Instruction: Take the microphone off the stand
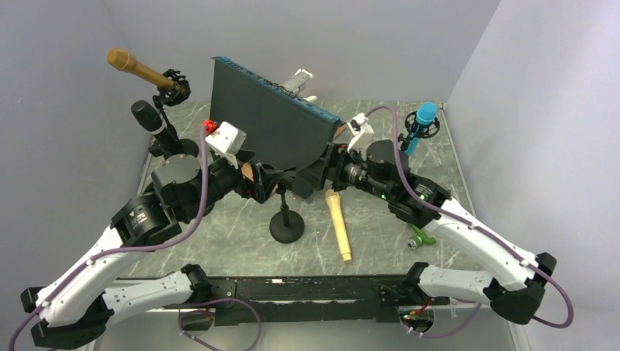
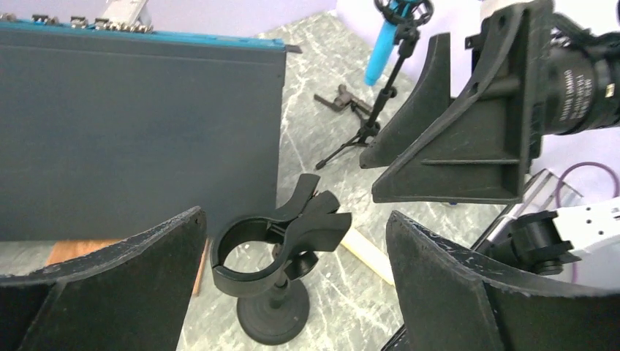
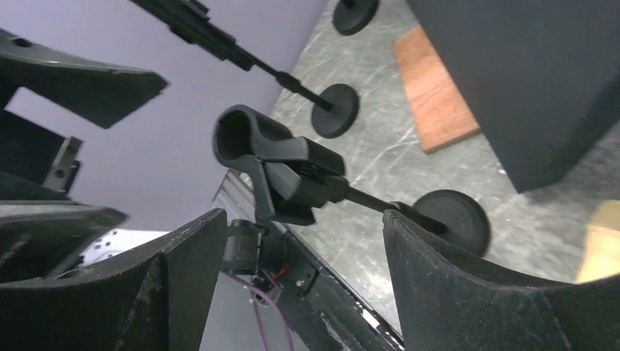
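Observation:
The cream microphone (image 1: 338, 223) lies flat on the table, just right of the stand's round black base (image 1: 286, 228). It also shows in the left wrist view (image 2: 369, 252). The stand's black clip (image 2: 274, 245) is empty and tilted on its short post. My left gripper (image 1: 272, 184) is open, with the clip between and just beyond its fingers (image 2: 294, 219). My right gripper (image 1: 305, 179) is open and empty, facing the clip (image 3: 270, 153) from the other side. The two grippers are close together above the stand.
A dark upright panel (image 1: 270, 124) stands just behind the grippers. A gold microphone (image 1: 139, 69) and a black one (image 1: 150, 117) sit on stands at the back left. A blue microphone (image 1: 422, 121) is on a tripod at the back right. A green object (image 1: 420, 238) lies under the right arm.

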Motion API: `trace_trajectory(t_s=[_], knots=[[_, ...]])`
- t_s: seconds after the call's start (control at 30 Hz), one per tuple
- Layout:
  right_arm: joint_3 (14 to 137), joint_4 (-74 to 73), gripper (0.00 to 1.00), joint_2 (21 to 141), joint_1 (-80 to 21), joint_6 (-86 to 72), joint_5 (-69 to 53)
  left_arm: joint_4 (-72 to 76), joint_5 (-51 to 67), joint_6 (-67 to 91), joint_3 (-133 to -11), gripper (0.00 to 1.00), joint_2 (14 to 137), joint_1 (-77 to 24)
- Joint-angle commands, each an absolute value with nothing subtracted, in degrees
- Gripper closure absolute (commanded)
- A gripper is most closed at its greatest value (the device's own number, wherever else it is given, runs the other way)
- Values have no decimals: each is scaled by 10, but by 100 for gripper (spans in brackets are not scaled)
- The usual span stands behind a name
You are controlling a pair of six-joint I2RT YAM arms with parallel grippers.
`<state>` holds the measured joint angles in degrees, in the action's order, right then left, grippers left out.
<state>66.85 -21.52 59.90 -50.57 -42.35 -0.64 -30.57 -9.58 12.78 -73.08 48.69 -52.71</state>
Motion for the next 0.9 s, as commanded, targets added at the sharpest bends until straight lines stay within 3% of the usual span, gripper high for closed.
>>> trace_trajectory(t_s=[0.0, 0.17, 0.47, 0.87], knots=[[703, -153, 20, 632, -504, -418, -75, -315, -138, 113, -725, 7, 492, -528], [712, -134, 21, 661, -504, -420, -90, -327, -173, 106, -720, 18, 493, -528], [718, -132, 24, 691, -503, -416, -88, -328, -218, 104, -706, 48, 502, -528], [740, -155, 26, 705, -502, -393, -67, -314, -221, 110, -680, 63, 527, -527]])
